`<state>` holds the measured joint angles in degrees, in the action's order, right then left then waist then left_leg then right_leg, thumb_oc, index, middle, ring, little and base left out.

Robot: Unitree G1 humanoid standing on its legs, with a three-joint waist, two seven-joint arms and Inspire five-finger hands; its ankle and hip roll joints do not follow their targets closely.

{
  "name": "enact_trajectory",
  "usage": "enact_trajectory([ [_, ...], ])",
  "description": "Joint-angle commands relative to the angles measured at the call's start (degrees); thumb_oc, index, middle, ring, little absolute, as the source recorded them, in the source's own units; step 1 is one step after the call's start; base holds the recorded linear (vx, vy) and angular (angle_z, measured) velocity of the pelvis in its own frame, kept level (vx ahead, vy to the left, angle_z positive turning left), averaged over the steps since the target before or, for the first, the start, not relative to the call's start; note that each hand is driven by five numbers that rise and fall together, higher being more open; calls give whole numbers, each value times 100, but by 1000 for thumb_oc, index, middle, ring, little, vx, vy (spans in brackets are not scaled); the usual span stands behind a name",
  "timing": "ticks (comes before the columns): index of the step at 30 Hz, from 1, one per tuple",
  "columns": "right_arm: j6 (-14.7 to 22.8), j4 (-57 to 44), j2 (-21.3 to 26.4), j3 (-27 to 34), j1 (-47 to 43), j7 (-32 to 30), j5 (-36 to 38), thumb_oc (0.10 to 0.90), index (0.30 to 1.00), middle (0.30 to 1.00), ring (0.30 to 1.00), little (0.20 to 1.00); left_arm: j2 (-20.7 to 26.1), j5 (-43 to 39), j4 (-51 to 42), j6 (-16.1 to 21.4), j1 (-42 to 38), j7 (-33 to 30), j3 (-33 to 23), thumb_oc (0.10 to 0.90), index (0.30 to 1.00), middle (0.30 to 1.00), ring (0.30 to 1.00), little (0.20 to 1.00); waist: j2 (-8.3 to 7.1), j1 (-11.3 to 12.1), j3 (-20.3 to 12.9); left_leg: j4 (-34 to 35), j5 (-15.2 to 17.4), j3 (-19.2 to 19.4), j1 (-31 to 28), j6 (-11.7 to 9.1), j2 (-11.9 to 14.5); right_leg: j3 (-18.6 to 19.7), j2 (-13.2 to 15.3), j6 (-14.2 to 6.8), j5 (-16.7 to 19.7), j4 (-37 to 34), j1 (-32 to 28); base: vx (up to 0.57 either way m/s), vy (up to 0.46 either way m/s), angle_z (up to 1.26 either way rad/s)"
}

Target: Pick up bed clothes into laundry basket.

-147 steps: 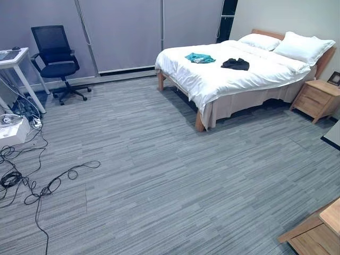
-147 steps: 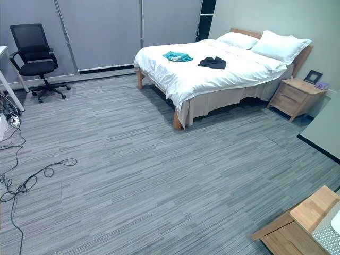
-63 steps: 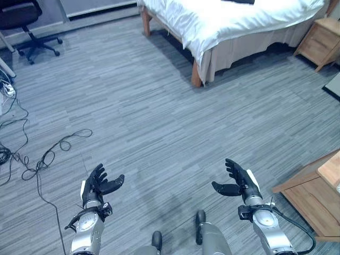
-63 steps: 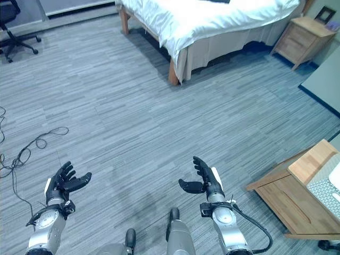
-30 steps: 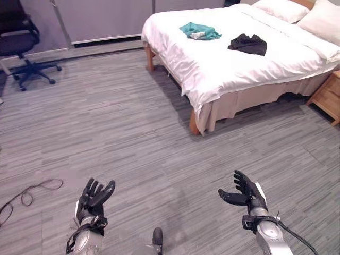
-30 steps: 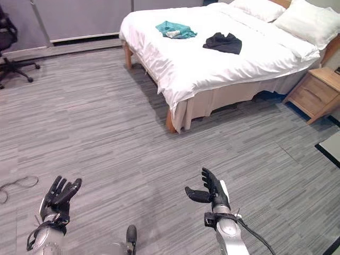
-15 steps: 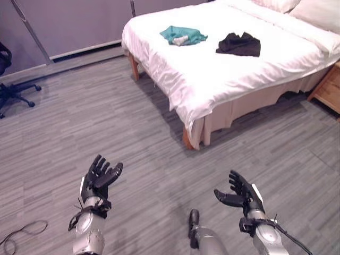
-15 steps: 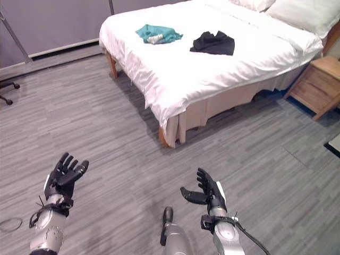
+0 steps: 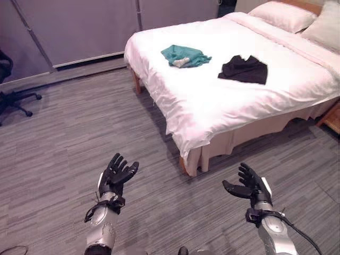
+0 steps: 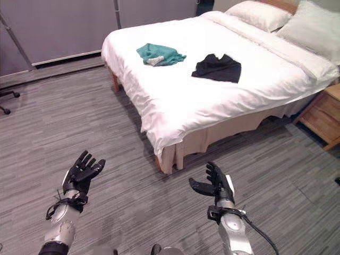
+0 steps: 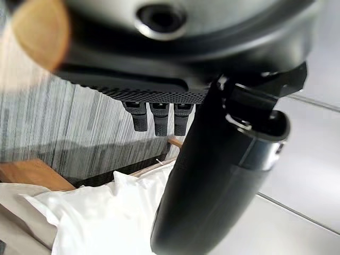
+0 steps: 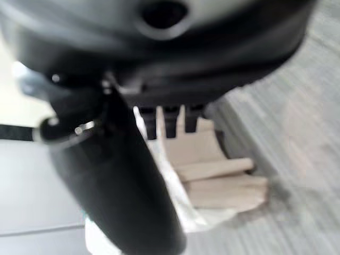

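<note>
Two garments are lying on one bed (image 9: pixel 212 114), toward 12 to 1 o'clock: one teal garment (image 9: pixel 185 55) near the bed's foot end, with a pale patch on it, and one black garment (image 9: pixel 244 69) just beside it at 3 o'clock, apart from it. Both are resting on the white duvet. Two pillows (image 10: pixel 259 13) are sitting at the head end.

Two hands are hanging over the grey floor (image 9: pixel 69 138), well short of the bed. The left hand (image 9: pixel 116 172), at 7 o'clock, is spreading its fingers straight, empty. The right hand (image 9: pixel 252 184), at 5 o'clock, is holding its fingers apart and relaxed, empty.

One wooden nightstand (image 10: pixel 324 119) is standing at 3 o'clock. One office chair (image 9: pixel 13 95) is showing at 10 o'clock.
</note>
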<state>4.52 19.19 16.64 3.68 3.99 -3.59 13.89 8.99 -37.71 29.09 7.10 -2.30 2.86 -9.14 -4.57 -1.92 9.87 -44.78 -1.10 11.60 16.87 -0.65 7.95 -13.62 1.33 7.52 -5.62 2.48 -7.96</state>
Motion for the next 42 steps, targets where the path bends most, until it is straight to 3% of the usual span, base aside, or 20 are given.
enact_trajectory([
  [1,534,-669,371,37,-190,-79,-197,800,900,900,900,900,281,-172,-332,537,-209,82,-230,800,900,900,900,900,82,226,-172,2640,-705,-18,-691,-213,-242,558,-43,-722,897,-722,-19,495,199,-41],
  [3,517,-677,395,-5,-182,-35,-349,800,900,900,900,900,272,-153,-280,575,-158,72,-306,800,900,900,900,900,156,344,-212,3738,-829,-355,-679,-250,-383,710,-88,-779,741,-748,-237,376,149,-38],
  [6,515,-657,393,40,-205,-69,-389,800,900,900,900,900,271,-104,-261,599,-65,5,-418,800,900,900,900,900,195,431,-240,4466,-1095,-695,-752,-429,-444,905,-50,-851,552,-748,-496,366,131,-38],
  [9,511,-676,359,65,-228,-89,-351,800,900,900,900,900,305,-75,-317,607,-19,-36,-491,800,900,900,900,900,212,464,-269,4489,-1190,-707,-758,-500,-442,1015,-16,-873,481,-748,-587,295,146,-82],
  [14,434,-699,201,12,-338,-130,-398,800,900,900,900,900,423,-37,-469,612,91,-102,-664,800,900,900,900,900,186,542,-414,4292,-865,-722,-926,-257,-609,1239,220,-974,334,-748,-674,273,222,-24],
  [16,451,-712,-7,-82,-578,-132,-89,800,900,900,900,900,540,77,-566,584,202,-186,-759,800,900,900,900,900,155,689,-445,4201,-537,-469,-999,-6,-718,1257,565,-1182,431,-314,-476,251,331,-24],
  [17,432,-720,-125,-242,-795,-111,119,800,900,900,900,900,653,176,-648,533,238,-238,-788,800,900,900,900,900,175,839,-291,4113,-327,-232,-1123,121,-715,1318,698,-1377,701,793,190,116,220,-93],
  [18,432,-719,-125,-242,-802,-111,119,800,900,900,900,900,653,176,-648,531,233,-239,-791,800,900,900,900,900,185,863,-307,4118,-345,-209,-1097,119,-693,1346,680,-1372,720,803,236,109,209,-125],
  [19,422,-737,-180,-290,-892,-80,220,800,900,900,900,900,699,189,-656,526,238,-238,-831,800,900,900,900,900,205,914,-221,4112,-272,-89,-1199,174,-684,1300,756,-1473,1011,1230,513,142,241,-137],
  [21,336,-922,-205,-244,-830,-30,43,800,900,900,900,900,778,251,-740,385,335,-142,-881,800,900,900,900,900,410,783,-5,4445,-89,118,-1915,326,-628,620,1288,-1439,1774,2449,1210,269,366,-58],
  [23,328,-933,-207,-245,-821,-32,36,800,900,900,900,900,774,254,-747,381,341,-144,-881,800,900,900,900,900,402,763,-1,4470,-104,100,-1930,331,-647,608,1308,-1444,1758,2473,1208,112,101,1],
  [25,233,-1016,-188,-61,-658,-78,-287,800,900,900,900,900,816,380,-952,299,372,26,-792,800,900,900,900,900,482,576,23,4571,26,26,-2162,313,-614,499,1690,-1498,2020,2363,1524,295,62,18],
  [26,218,-1016,-197,-18,-612,-90,-312,800,900,900,900,900,824,394,-998,285,368,81,-768,800,900,900,900,900,480,525,28,4560,88,-26,-2221,292,-625,510,1746,-1533,2056,2185,1544,259,16,16],
  [27,218,-1017,-197,-19,-612,-90,-313,800,900,900,900,900,824,394,-999,285,369,81,-768,800,900,900,900,900,482,522,31,4559,88,-30,-2223,292,-624,504,1745,-1533,2056,2182,1536,269,-42,35],
  [29,194,-1044,-189,126,-518,-89,-339,800,900,900,900,900,850,379,-1176,199,352,351,-640,800,900,900,900,900,459,333,44,4484,265,-240,-2392,209,-668,895,1574,-1596,2078,1489,1701,353,-94,40],
  [31,202,-1081,-189,191,-501,-96,-320,800,900,900,900,900,883,398,-1282,181,350,467,-528,800,900,900,900,900,409,230,55,4491,364,-346,-2562,108,-675,1048,1507,-1718,2101,717,1767,293,-111,36],
  [36,271,-1199,-165,342,-517,-54,-418,800,900,900,900,900,815,274,-1373,257,374,636,-722,800,900,900,900,900,362,152,-61,4549,562,-504,-2970,-107,-519,780,1360,-1961,2247,-493,1772,363,-195,24],
  [38,298,-1269,-101,396,-537,-70,-473,800,900,900,900,900,737,206,-1420,314,371,554,-875,800,900,900,900,900,350,135,-132,4512,585,-583,-3148,-214,-376,722,1239,-1988,2256,-545,1787,351,-283,38],
  [41,313,-1393,14,390,-536,-32,-582,800,900,900,900,900,707,293,-1400,342,399,407,-967,800,900,900,900,900,378,149,-231,4313,490,-732,-3216,-334,-144,694,1128,-1861,1904,-188,1760,257,-288,22],
  [42,333,-1325,149,337,-584,-70,-662,800,900,900,900,900,619,186,-1296,363,416,372,-1012,800,900,900,900,900,406,112,-276,3779,-9,-834,-3074,-421,185,743,923,-1643,1760,77,1694,177,-257,6],
])
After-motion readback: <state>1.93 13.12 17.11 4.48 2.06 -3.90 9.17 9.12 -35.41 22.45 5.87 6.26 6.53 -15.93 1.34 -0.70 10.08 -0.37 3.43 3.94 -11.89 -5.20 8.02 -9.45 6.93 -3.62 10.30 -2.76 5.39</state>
